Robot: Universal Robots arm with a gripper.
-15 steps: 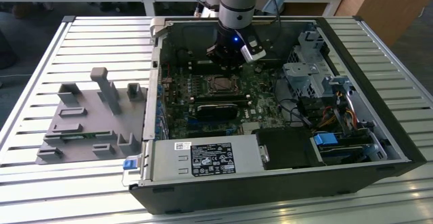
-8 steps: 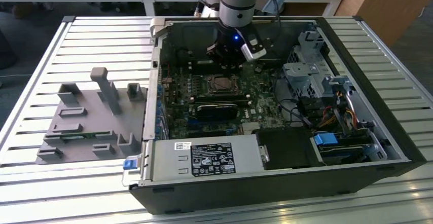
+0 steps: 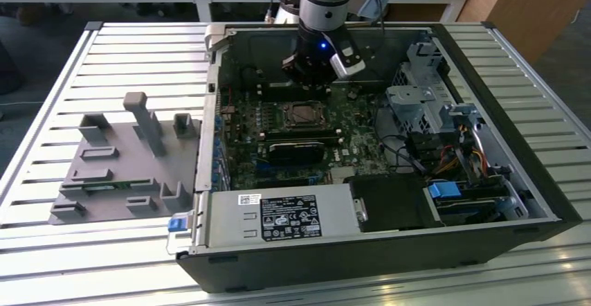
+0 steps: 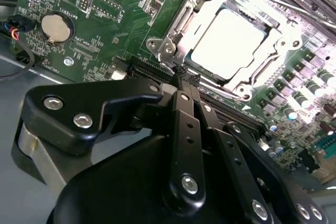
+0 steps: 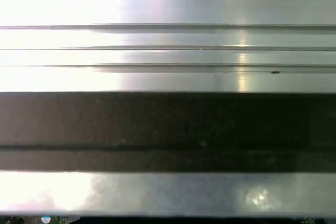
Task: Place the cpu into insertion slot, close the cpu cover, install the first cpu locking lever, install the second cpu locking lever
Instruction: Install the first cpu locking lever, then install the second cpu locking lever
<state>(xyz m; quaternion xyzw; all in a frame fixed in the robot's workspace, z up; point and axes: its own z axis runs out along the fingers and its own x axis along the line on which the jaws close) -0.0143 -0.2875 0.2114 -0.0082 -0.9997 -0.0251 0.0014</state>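
Grey fixture block (image 3: 124, 167) lying toward the slatted table's (image 3: 55, 250) left edge, cpu (image 4: 227, 39) sitting in insertion slot (image 4: 231, 43) mid-motherboard (image 4: 105, 9), cpu cover (image 4: 173, 35) lying closed around it, gripper (image 4: 184, 80) hovering beside the socket's corner, fingers (image 4: 185, 124) pressed together, gripping nothing.

End effector (image 4: 181, 80) fingertips' gap indistinct; cpu (image 4: 227, 38) glare-washed.

Bright ribbed metal slats (image 5: 168, 40) are gleaming across the first wrist view, with a dark band (image 5: 168, 129) running between the shiny strips
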